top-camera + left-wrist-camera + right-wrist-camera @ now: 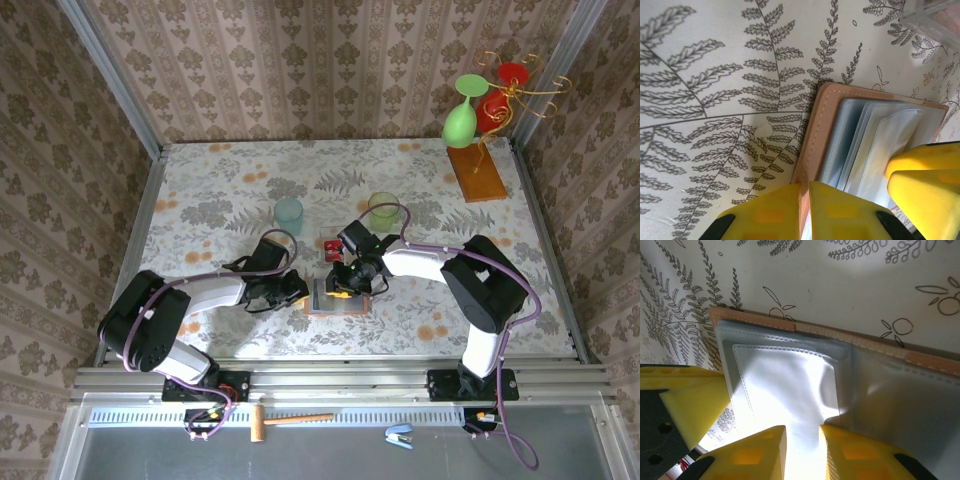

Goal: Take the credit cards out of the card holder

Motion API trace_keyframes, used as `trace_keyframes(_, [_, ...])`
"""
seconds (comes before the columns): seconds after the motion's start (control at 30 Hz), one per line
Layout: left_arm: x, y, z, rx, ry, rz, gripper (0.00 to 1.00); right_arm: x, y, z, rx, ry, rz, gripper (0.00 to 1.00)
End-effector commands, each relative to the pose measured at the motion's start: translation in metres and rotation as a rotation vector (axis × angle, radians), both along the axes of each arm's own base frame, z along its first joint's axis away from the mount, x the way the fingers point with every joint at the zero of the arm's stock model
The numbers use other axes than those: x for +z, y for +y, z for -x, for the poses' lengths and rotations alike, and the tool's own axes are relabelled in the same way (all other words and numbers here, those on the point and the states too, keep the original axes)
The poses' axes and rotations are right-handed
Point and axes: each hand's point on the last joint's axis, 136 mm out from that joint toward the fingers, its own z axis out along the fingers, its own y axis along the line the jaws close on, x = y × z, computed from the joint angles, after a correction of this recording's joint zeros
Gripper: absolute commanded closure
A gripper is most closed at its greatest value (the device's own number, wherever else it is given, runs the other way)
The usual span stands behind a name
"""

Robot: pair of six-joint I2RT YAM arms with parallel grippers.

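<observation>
Near the middle of the floral-patterned table (200, 330), the small tan leather bifold card holder (813, 135) lies open with its grey-blue pockets facing up. The left gripper (804, 195) pinches its left leather edge, jaws almost together. The right gripper (802, 440) is over a clear pocket sleeve, jaws part open. Just beyond the holder, the red plastic credit cards (333, 246) lie in a clear plastic box on the table. Farther off stand a teal tumbler (289, 213) and a green tumbler (384, 210).
</observation>
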Motion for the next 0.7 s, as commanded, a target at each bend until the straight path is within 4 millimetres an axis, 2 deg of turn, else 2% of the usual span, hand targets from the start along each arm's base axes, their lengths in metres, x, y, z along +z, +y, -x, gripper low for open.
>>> trace_keyframes(0.0, [-0.0085, 0.0059, 0.0058, -0.014, 0.022, -0.028, 0.87, 0.0003, -0.0088, -0.004, -0.035, -0.024, 0.027, 0.76])
trace_keyframes(0.5, [-0.0074, 0.0067, 0.0057, -0.01, 0.021, -0.029, 0.87, 0.0002, -0.0166, -0.0091, -0.1, -0.04, -0.006, 0.76])
trace_keyframes(0.67, [-0.0012, 0.0059, 0.0036, -0.011, 0.008, -0.026, 0.87, 0.0003, -0.0186, -0.0097, -0.11, -0.043, -0.013, 0.76])
